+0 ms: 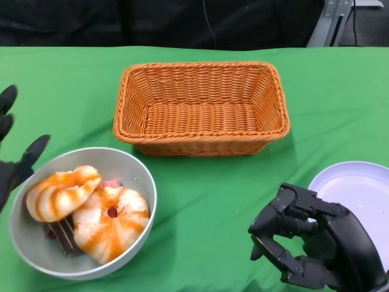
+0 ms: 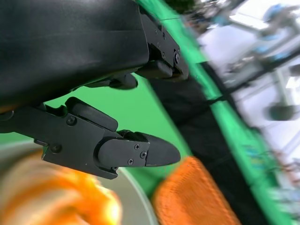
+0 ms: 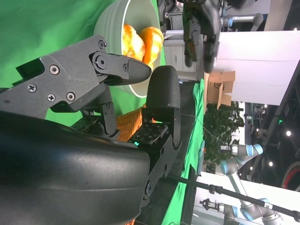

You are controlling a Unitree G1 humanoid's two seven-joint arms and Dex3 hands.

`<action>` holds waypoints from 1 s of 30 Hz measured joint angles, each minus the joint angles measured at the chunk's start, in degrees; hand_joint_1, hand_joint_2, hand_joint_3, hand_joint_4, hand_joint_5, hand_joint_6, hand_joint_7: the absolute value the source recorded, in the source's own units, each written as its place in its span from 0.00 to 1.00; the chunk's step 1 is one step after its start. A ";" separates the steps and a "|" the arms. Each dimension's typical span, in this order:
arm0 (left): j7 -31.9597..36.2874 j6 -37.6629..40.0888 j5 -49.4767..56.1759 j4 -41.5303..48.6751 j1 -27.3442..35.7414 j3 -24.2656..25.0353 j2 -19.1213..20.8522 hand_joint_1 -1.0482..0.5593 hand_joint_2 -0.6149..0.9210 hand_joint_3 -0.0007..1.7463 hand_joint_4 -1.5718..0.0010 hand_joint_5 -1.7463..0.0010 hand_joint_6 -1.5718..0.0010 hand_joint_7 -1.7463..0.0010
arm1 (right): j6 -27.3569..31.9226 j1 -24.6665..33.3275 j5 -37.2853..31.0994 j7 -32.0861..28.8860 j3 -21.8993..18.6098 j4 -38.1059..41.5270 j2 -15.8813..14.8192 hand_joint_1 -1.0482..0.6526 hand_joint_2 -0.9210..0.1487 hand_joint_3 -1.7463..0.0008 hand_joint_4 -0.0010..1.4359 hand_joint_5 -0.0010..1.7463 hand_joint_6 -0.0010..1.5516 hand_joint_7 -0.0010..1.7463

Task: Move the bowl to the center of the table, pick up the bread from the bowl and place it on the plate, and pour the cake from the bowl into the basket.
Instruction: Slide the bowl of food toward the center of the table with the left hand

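A grey bowl (image 1: 141, 182) sits at the front left of the green table, holding two orange-striped breads (image 1: 61, 193) (image 1: 112, 222) over a dark cake piece (image 1: 62, 236) with a pink bit beside it. My left hand (image 1: 13, 159) hovers just left of the bowl's rim, fingers spread, holding nothing. My right hand (image 1: 316, 243) hangs at the front right with fingers curled inward and empty, partly over the white plate (image 1: 358, 185). The orange wicker basket (image 1: 200, 108) stands empty behind. In the right wrist view the bowl (image 3: 105, 28) and bread (image 3: 140, 42) show beyond my fingers (image 3: 161, 91).
Bare green cloth lies between the bowl and the plate and around the basket. The table's far edge meets a dark backdrop. The left wrist view shows the blurred bread (image 2: 56, 197) and the basket (image 2: 192, 197) past my fingers (image 2: 136, 150).
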 measured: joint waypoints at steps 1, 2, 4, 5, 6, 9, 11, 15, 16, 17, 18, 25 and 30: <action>-0.02 2.81 0.37 -1.14 0.18 -0.17 0.19 0.27 1.00 0.30 0.89 1.00 0.89 1.00 | -0.02 -0.01 0.00 0.00 0.00 0.01 0.02 0.48 0.22 0.63 0.52 0.83 0.43 0.70; -0.14 5.35 0.57 -2.53 0.50 -0.39 0.30 0.26 1.00 0.30 0.89 1.00 0.89 1.00 | -0.02 -0.03 0.01 0.01 0.02 0.02 0.05 0.48 0.22 0.63 0.52 0.83 0.43 0.70; -0.88 9.55 0.70 -5.59 1.66 -0.82 0.52 0.26 1.00 0.30 0.89 0.99 0.90 1.00 | -0.04 -0.07 0.00 0.00 0.05 0.04 0.16 0.47 0.22 0.64 0.52 0.83 0.43 0.70; -1.20 11.20 0.69 -6.79 2.09 -1.04 0.52 0.26 1.00 0.30 0.89 0.99 0.90 1.00 | -0.07 -0.08 -0.03 0.00 0.06 0.07 0.18 0.47 0.22 0.64 0.52 0.82 0.44 0.70; -1.58 12.54 0.63 -7.92 2.57 -1.19 0.53 0.27 1.00 0.30 0.89 1.00 0.90 1.00 | -0.11 -0.10 -0.09 -0.02 0.09 0.08 0.21 0.47 0.22 0.64 0.52 0.82 0.44 0.70; -2.56 16.34 0.44 -11.97 4.33 -1.59 0.56 0.27 1.00 0.31 0.91 1.00 0.92 1.00 | -0.19 -0.09 -0.22 -0.12 0.28 0.08 0.34 0.48 0.22 0.64 0.52 0.82 0.44 0.70; -4.05 20.49 0.15 -14.96 5.59 -1.82 0.94 0.26 1.00 0.33 0.94 1.00 0.93 1.00 | -0.18 -0.08 -0.24 -0.15 0.35 0.07 0.36 0.48 0.22 0.64 0.52 0.82 0.44 0.70; -7.31 28.80 -1.30 -20.94 8.33 -1.89 2.00 0.25 1.00 0.35 0.96 1.00 0.94 1.00 | -0.11 -0.01 -0.24 -0.30 0.55 0.02 0.37 0.48 0.22 0.64 0.52 0.82 0.44 0.70; -8.15 30.46 -1.42 -22.64 9.13 -1.97 2.26 0.25 1.00 0.35 0.96 1.00 0.94 1.00 | -0.09 0.03 -0.22 -0.31 0.57 0.02 0.36 0.48 0.22 0.64 0.52 0.82 0.44 0.70; -8.73 31.58 -1.48 -23.96 9.64 -2.05 2.38 0.25 1.00 0.35 0.96 1.00 0.94 1.00 | -0.08 0.03 -0.21 -0.30 0.59 0.01 0.35 0.48 0.22 0.64 0.52 0.82 0.44 0.69; -9.32 32.65 -1.53 -25.33 10.28 -2.11 2.61 0.25 1.00 0.35 0.97 1.00 0.95 1.00 | -0.07 0.01 -0.21 -0.30 0.65 0.01 0.35 0.48 0.22 0.63 0.52 0.82 0.44 0.69; -14.41 38.24 -3.37 -34.64 16.24 -2.28 5.69 0.27 1.00 0.35 0.98 0.99 0.96 1.00 | -0.07 0.00 -0.23 -0.32 0.77 0.00 0.32 0.48 0.22 0.63 0.52 0.81 0.44 0.69; -15.92 40.93 -3.70 -36.77 17.63 -2.28 7.08 0.27 1.00 0.34 0.99 1.00 0.97 1.00 | -0.12 -0.05 -0.18 -0.18 0.80 0.04 0.34 0.48 0.23 0.62 0.52 0.82 0.44 0.70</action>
